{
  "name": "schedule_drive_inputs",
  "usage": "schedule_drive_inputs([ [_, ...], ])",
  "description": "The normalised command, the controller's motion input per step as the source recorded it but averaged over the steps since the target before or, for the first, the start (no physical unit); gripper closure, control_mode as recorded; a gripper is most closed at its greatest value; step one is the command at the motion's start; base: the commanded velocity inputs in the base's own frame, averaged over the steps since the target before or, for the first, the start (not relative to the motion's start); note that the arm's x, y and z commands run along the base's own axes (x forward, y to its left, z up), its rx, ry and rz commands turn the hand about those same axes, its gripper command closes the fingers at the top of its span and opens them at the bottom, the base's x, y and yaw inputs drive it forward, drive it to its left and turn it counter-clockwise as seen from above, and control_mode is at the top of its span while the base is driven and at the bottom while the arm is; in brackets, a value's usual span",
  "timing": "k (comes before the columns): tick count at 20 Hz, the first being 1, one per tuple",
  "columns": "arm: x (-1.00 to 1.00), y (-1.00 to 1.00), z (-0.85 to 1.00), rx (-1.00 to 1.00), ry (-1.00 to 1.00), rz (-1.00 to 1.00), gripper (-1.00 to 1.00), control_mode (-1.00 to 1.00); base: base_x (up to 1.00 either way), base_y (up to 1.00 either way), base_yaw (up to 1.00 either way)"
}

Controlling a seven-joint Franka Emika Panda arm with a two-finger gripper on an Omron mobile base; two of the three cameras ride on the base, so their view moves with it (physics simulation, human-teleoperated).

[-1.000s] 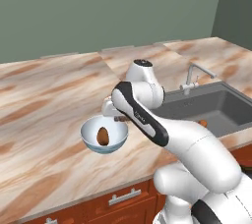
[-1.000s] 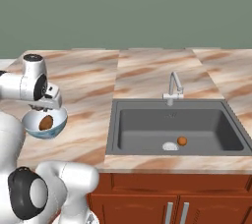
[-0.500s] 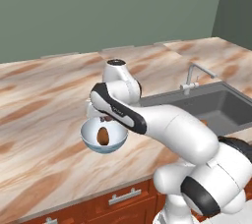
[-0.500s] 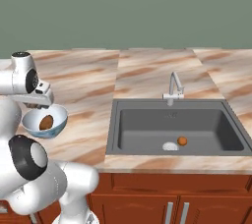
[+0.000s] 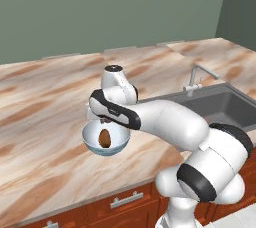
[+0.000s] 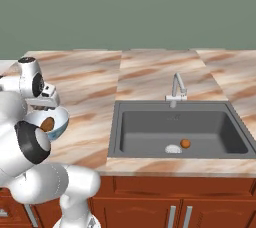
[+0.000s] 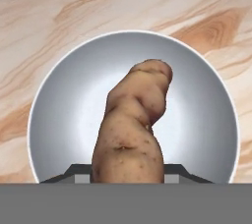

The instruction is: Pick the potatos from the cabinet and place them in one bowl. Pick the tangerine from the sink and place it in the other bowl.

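A lumpy brown potato (image 7: 132, 125) stands upright inside the pale bluish-white bowl (image 5: 92, 139) on the marble counter. My gripper (image 5: 105, 124) hangs straight above the bowl and is shut on a second potato; in the hand view its dark fingertips (image 7: 74, 173) flank the potato's lower end. From the right base view the first potato (image 6: 47, 123) peeks over the bowl's rim (image 6: 61, 121). The tangerine (image 6: 185, 143) lies on the floor of the sink (image 6: 150, 132), near the drain. The other bowl is out of view.
A silver faucet (image 6: 176, 89) stands at the back edge of the sink, also seen as the faucet (image 5: 197, 77) to my right. My own white arm arches over the counter between bowl and sink. Wooden drawer fronts (image 5: 125, 201) run below the counter edge.
The arm's upper links have swung toward the bowl's side while the hand stayed over the bowl. The second potato remains in the shut gripper and the bowl has not moved.
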Motion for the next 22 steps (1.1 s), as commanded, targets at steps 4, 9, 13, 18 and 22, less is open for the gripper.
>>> schedule_drive_inputs([
  [4,0.34,0.0,0.0,0.0,0.01,0.0,1.0,-1.0,0.0,0.0,0.0],
  [9,0.2,0.02,0.0,0.0,0.11,0.0,1.0,-1.0,0.0,0.0,0.0],
  [13,0.03,0.09,-0.03,0.0,0.16,0.0,1.0,-1.0,0.0,0.0,0.0],
  [18,0.0,0.15,-0.16,-0.04,0.03,0.0,1.0,-1.0,0.0,0.0,0.0],
  [22,-0.03,0.02,-0.03,-0.08,-0.04,0.0,1.0,-1.0,0.0,0.0,0.0],
])
